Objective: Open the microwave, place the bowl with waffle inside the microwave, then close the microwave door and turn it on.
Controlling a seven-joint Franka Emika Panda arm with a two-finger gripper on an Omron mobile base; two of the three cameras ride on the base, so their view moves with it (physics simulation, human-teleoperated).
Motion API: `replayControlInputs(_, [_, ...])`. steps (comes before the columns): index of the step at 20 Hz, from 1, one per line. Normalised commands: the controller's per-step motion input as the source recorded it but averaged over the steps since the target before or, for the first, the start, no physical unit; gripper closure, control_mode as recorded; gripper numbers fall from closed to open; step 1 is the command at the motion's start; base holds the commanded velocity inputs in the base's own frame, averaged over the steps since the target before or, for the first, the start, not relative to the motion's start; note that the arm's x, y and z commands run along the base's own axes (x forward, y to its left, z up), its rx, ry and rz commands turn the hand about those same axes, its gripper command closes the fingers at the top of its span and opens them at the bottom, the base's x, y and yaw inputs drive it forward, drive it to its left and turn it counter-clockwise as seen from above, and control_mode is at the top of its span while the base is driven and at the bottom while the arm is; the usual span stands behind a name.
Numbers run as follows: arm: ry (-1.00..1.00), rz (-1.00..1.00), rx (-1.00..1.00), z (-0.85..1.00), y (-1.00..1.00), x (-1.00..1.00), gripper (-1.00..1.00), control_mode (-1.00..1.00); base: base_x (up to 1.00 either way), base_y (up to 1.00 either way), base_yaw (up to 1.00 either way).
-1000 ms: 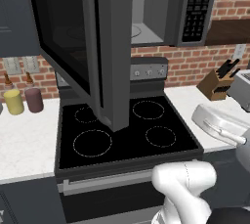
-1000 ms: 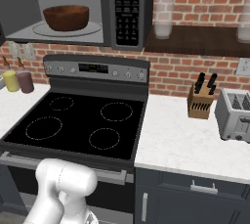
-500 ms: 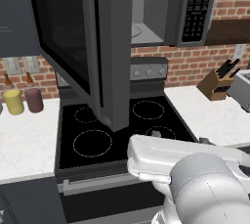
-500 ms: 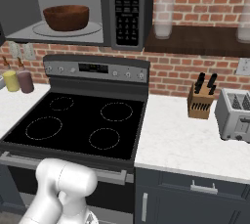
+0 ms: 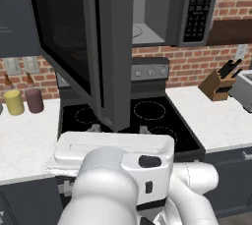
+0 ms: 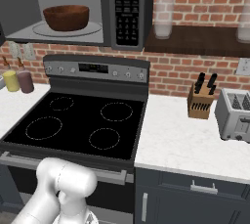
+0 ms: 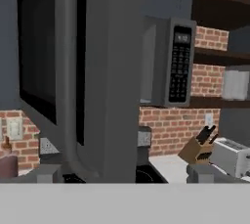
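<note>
Claw state cannot be told: its tips barely show at the bottom edge of the hand view, facing the microwave door (image 7: 93, 71), which stands swung wide open. At upper left of the right base view, the bowl (image 6: 66, 17) sits inside the microwave (image 6: 128, 10), above the stove (image 6: 78, 123). Canisters (image 5: 23, 101) stand on the counter (image 5: 22, 145) at left.

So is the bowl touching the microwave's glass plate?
Touching: in the right base view the bowl sits directly on the round plate inside the open microwave.
</note>
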Motion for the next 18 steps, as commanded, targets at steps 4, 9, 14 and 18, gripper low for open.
replayControlInputs(4, [-0.15, -0.18, -0.14, 0.00, 0.56, 0.65, -1.00, -1.00, 0.00, 0.00, 0.00])
replayControlInputs(9, [-0.13, -0.24, -0.12, 0.00, 0.53, 0.74, -1.00, -1.00, 0.00, 0.00, 0.00])
replayControlInputs(14, [-0.11, -0.18, -0.07, 0.00, 0.24, 0.76, -1.00, -1.00, 0.00, 0.00, 0.00])
replayControlInputs(18, [-0.15, 0.00, 0.00, -0.05, -0.28, 0.70, -1.00, -1.00, 0.00, 0.00, 0.00])
